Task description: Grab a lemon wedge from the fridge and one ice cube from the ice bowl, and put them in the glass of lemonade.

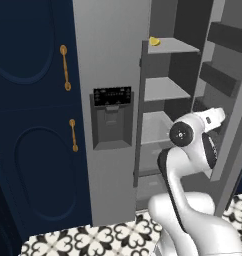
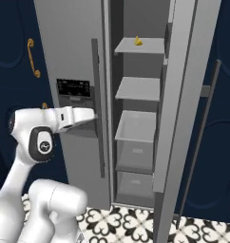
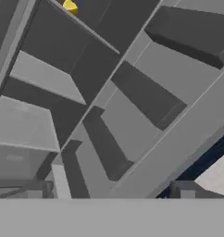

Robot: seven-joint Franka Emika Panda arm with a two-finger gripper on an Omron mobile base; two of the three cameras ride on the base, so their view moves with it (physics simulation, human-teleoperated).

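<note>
White arm links (image 1: pixel 185 165) rose nearest, pincer state impossible to tell; lemon wedge (image 1: pixel 154 41) sat at one o'clock on the open fridge's (image 2: pixel 74 57) top shelf (image 2: pixel 140 46); reaching upward, the arm might strike lower shelves.

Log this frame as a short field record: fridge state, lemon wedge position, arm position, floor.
fridge: tall grey two-door refrigerator, right door swung open, left door with black dispenser panel closed
lemon wedge: tiny bright yellow wedge lying on the top shelf of the open compartment, untouched
lower shelves: appear bare; drawers below
arm: white arm raised in front of the open fridge, well below the wedge
gripper: fingers not discernible
floor: black-and-white patterned tiles
</note>
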